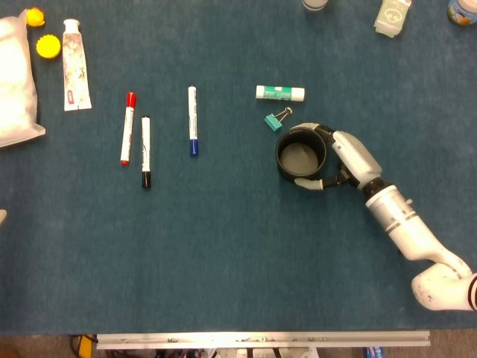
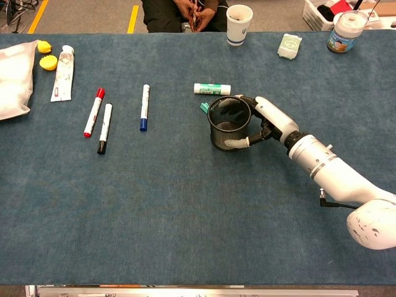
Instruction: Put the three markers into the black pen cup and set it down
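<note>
The black mesh pen cup (image 1: 301,154) (image 2: 229,124) stands upright right of the table's middle, with nothing inside. My right hand (image 1: 350,156) (image 2: 269,119) grips it from the right, fingers round the far side and thumb on the near side. Three markers lie apart on the blue cloth to the left. They are a red-capped one (image 1: 128,127) (image 2: 94,111), a black-capped one (image 1: 146,151) (image 2: 104,127) beside it, and a blue-capped one (image 1: 192,119) (image 2: 144,106) nearer the cup. Only the head view shows my left hand, a fingertip at the left edge.
A green glue stick (image 1: 280,92) and a teal binder clip (image 1: 276,121) lie just behind the cup. A tube (image 1: 74,63), yellow caps (image 1: 48,46) and a white bag (image 1: 13,82) sit far left. A paper cup (image 2: 239,23), a packet (image 2: 289,45) and a jar (image 2: 344,32) line the far edge.
</note>
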